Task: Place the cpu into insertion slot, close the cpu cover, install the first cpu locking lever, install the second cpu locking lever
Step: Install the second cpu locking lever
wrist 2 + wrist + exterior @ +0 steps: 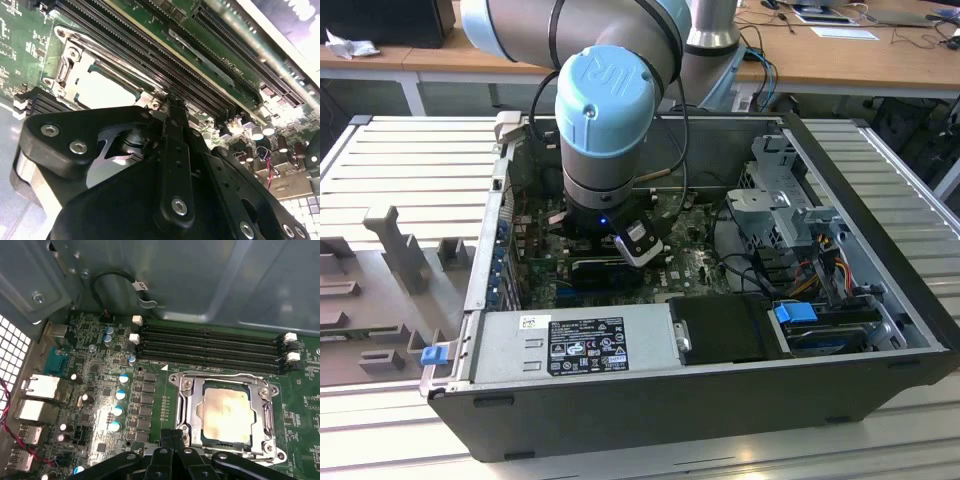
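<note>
The cpu (225,412) lies flat in the insertion slot (180,382), its pale silver face showing through the window of the cpu cover (225,383). That cover is down over the chip. My gripper (172,436) is shut, its two black fingers pressed together with nothing seen between them. The tips sit right at the socket's edge near one corner. In the second wrist view the gripper (172,100) touches or nearly touches the corner of the frame, beside the cpu (105,90). In the exterior view the arm's wrist (605,120) hangs over the motherboard inside the open computer case.
Long black memory slots (210,347) run beside the socket. Blue-topped capacitors (120,395) and rear ports (37,387) stand nearby, with a looped black cable (115,280) at the grey case wall (210,280). A power supply (570,342) and drive cage (780,205) hem in the board.
</note>
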Action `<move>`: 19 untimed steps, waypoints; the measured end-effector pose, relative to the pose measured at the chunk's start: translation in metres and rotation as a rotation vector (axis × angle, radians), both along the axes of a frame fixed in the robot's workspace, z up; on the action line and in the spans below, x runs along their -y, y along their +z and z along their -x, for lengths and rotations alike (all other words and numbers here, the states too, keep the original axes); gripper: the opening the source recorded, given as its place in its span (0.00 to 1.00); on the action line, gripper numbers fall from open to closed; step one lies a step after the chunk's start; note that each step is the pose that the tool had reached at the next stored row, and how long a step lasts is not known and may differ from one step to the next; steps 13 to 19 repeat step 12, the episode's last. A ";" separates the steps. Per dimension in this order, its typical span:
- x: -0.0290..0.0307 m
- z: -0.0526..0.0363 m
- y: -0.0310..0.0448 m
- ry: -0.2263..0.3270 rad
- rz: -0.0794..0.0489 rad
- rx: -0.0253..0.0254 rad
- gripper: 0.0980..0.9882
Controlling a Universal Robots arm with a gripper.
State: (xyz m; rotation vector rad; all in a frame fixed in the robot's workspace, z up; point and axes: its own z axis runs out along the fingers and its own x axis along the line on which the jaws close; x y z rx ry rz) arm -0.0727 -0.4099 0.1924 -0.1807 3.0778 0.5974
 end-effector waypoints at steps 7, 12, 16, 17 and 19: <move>-0.0001 0.0003 0.0221 0.000 0.000 0.0000 0.01; -0.0002 0.0003 0.0283 0.000 0.000 0.0002 0.01; -0.0002 0.0003 0.0283 0.000 0.000 0.0002 0.01; -0.0002 0.0003 0.0283 0.000 0.000 0.0002 0.01; -0.0002 0.0003 0.0283 0.000 0.000 0.0002 0.01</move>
